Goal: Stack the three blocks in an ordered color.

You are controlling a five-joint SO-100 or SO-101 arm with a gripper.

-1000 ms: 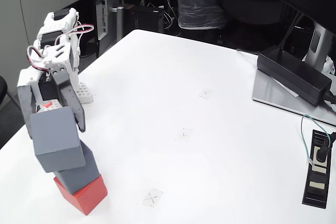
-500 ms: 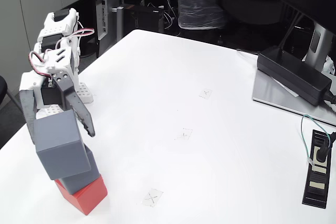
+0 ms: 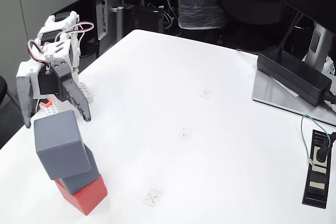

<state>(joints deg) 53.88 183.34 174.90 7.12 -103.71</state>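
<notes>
Three blocks stand stacked near the table's front left corner in the fixed view. A bright red block (image 3: 84, 196) is at the bottom, a slate grey block (image 3: 83, 174) sits on it, and a second grey block (image 3: 58, 143) rests on top, tilted and turned a little off the one below. My gripper (image 3: 55, 122) hangs open just above and behind the top block, its two dark fingers spread wide to either side and clear of the block. Nothing is held.
A black power brick (image 3: 294, 73) lies on a grey sheet at the right edge. A black power strip (image 3: 318, 170) with a plugged cable sits at the front right. Small taped X marks (image 3: 152, 197) dot the white table (image 3: 210, 145). Clutter stands behind the far edge.
The gripper has let go of the top grey block, spread its fingers wider and risen off it. The block has settled on the stack and stays there.
</notes>
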